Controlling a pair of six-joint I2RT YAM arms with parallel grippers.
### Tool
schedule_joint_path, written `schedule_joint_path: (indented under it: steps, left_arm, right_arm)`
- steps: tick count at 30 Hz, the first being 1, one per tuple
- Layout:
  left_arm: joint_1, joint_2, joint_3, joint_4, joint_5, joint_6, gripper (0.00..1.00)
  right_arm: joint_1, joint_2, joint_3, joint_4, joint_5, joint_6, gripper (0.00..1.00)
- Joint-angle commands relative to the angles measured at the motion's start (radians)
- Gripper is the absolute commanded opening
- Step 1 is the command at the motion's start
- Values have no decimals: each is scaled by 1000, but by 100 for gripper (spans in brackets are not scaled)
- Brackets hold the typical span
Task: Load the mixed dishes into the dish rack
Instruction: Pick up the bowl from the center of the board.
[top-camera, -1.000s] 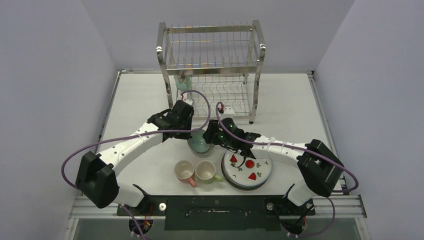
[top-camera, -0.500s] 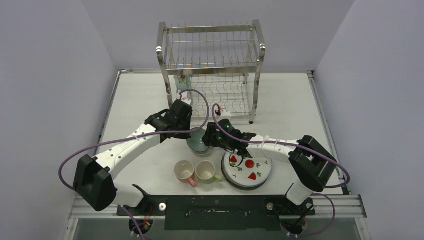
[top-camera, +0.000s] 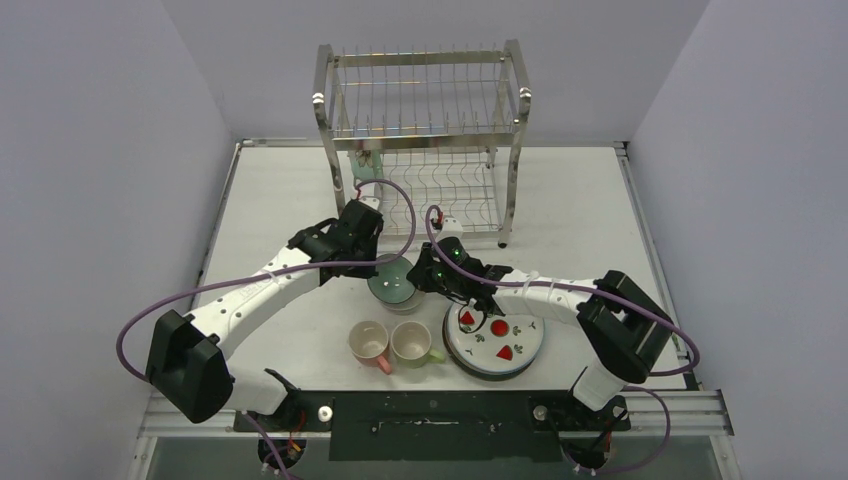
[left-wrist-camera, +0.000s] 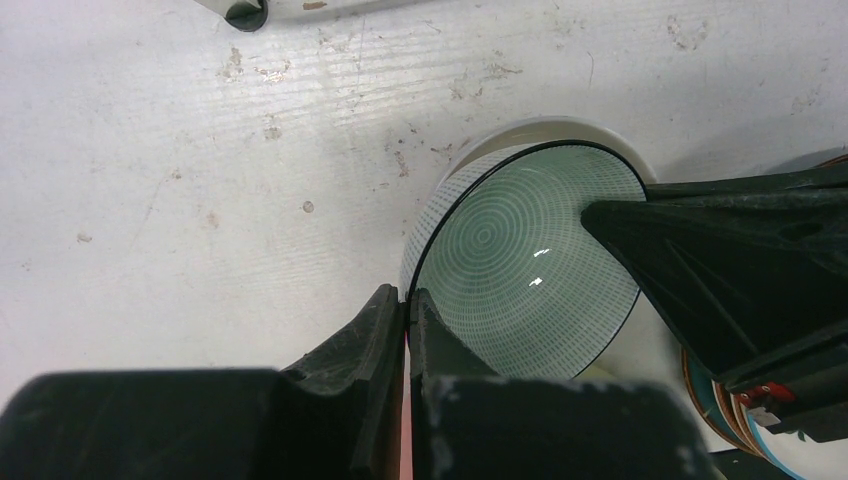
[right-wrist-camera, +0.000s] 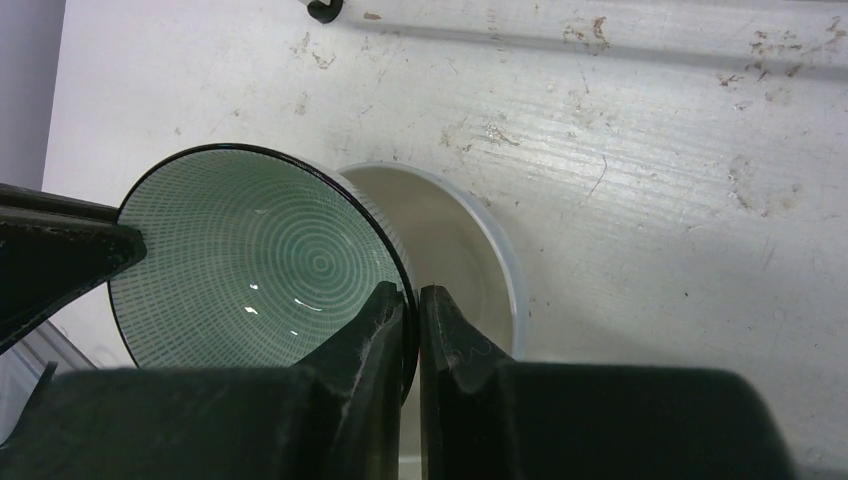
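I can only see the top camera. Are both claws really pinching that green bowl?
Observer: Yes. The left wrist camera shows the left claw shut on the green bowl, right on its thin dark rim.
Operator: And the other one?
Observer: The right wrist camera shows the right claw shut on the opposite side of the rim.
Operator: Is anything under it?
Observer: A white bowl, empty inside, sits beneath. The green bowl tilts partly over it.

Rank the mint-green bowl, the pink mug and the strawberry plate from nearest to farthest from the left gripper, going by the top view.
1. mint-green bowl, held at its rim by the left gripper.
2. pink mug, lower in the view, slightly left.
3. strawberry plate, lower and well to the right.
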Motion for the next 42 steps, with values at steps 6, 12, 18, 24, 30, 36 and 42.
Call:
schedule_joint_path:
  steps: [6, 12, 18, 24, 30, 36, 42]
  left_arm:
    - [-5, -55, 37, 68, 42, -6, 5]
    - [-6, -67, 35, 76, 52, -6, 40]
    - [-5, -69, 33, 71, 67, -3, 50]
    - [-6, -69, 32, 77, 87, -3, 50]
    - [-7, -66, 27, 98, 126, -11, 42]
    - [-9, -61, 22, 105, 153, -18, 39]
    - [-10, -68, 14, 108, 165, -18, 39]
  right_arm:
    - [6, -80, 21, -2, 29, -50, 0]
    - [7, -144, 19, -61, 62, -96, 0]
    - [11, -208, 18, -108, 102, -117, 0]
    - [30, -244, 50, -176, 139, -145, 0]
    - [48, -264, 69, -211, 167, -160, 0]
    - [61, -276, 83, -227, 185, -161, 0]
    - [64, -272, 110, -247, 204, -165, 0]
